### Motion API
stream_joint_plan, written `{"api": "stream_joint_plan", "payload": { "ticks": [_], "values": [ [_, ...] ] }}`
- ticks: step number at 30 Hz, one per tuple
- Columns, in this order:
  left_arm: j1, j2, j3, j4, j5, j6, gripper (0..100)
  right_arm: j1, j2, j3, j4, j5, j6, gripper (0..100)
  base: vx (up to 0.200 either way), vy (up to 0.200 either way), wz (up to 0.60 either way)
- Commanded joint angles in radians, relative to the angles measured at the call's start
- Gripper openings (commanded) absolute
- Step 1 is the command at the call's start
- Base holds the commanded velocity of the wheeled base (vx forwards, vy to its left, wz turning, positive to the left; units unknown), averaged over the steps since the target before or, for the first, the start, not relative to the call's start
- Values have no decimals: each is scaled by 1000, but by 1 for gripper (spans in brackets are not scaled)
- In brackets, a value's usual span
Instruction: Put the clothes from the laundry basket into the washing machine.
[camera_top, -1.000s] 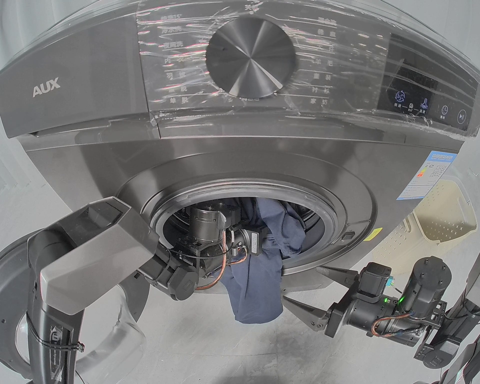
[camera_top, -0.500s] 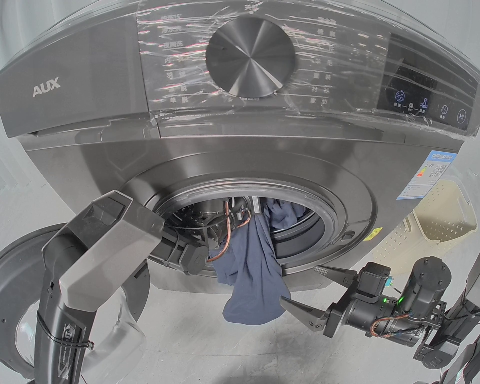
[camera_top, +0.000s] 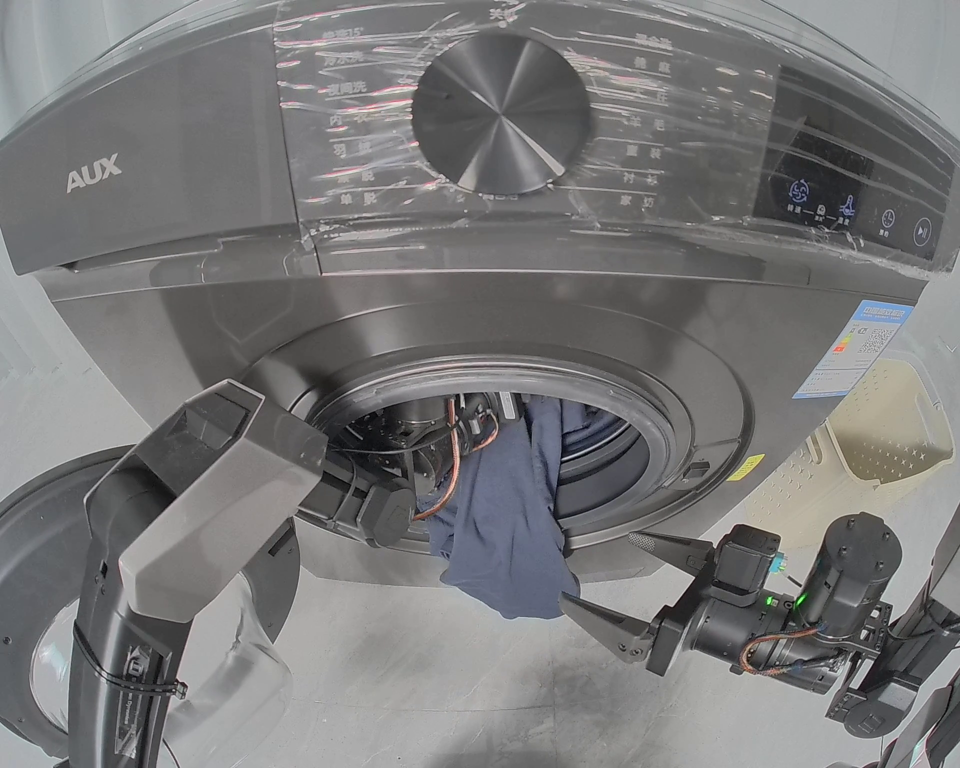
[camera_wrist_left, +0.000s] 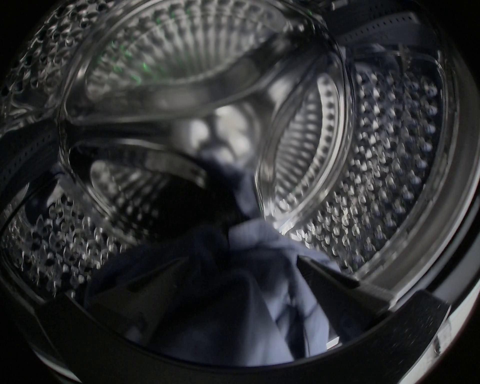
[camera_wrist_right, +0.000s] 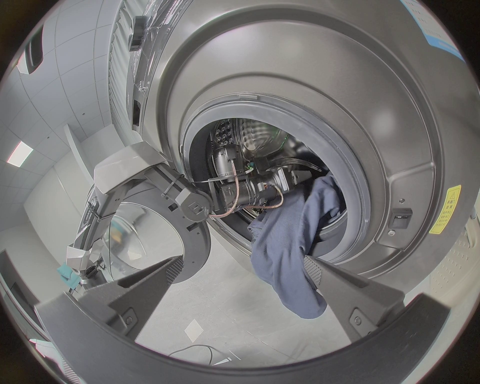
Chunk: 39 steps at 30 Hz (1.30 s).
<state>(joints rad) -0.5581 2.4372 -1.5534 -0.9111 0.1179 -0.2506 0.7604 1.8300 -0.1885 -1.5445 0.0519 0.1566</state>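
My left hand (camera_wrist_left: 245, 262) is moving and opening inside the washing machine (camera_top: 500, 300) to feed the navy garment (camera_top: 505, 520) in; its tail hangs beside my open right hand (camera_top: 600, 572).

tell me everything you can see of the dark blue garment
The dark blue garment looks like soft, plain, wrinkled cloth. It drapes over the lower rim of the washing machine opening, with one part bunched inside the drum and the rest hanging limp down the front. The left arm reaches into the opening beside its upper fold. The open right pincer sits close by its hanging hem; whether they touch cannot be told.
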Motion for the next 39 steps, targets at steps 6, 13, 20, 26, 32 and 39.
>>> {"api": "stream_joint_plan", "payload": {
  "ticks": [6, 13, 20, 26, 32, 39],
  "values": [
    [-43, -188, 277, 150, -89, 2, 100, 2, 3, 0, 0, 0, 0, 100, 0, 0, 0],
    [-48, -135, 288, 146, -93, 40, 100, 8, 0, 0, 0, -1, 0, 100, 0, 0, 0],
    [-37, -60, 269, 135, -106, 57, 0, 8, -1, 0, 0, -1, 0, 100, 0, 0, 0],
    [-39, -20, 194, 101, -93, 51, 0, 10, -1, -5, 1, -1, 1, 100, 0, 0, 0],
    [-20, 48, -33, 63, 5, 39, 0, 8, -3, -5, 0, -1, 1, 100, 0, 0, 0],
    [1, 151, -254, -12, 68, 34, 0, 8, -6, -5, 0, -1, 0, 100, 0, 0, 0]
  ]
}}
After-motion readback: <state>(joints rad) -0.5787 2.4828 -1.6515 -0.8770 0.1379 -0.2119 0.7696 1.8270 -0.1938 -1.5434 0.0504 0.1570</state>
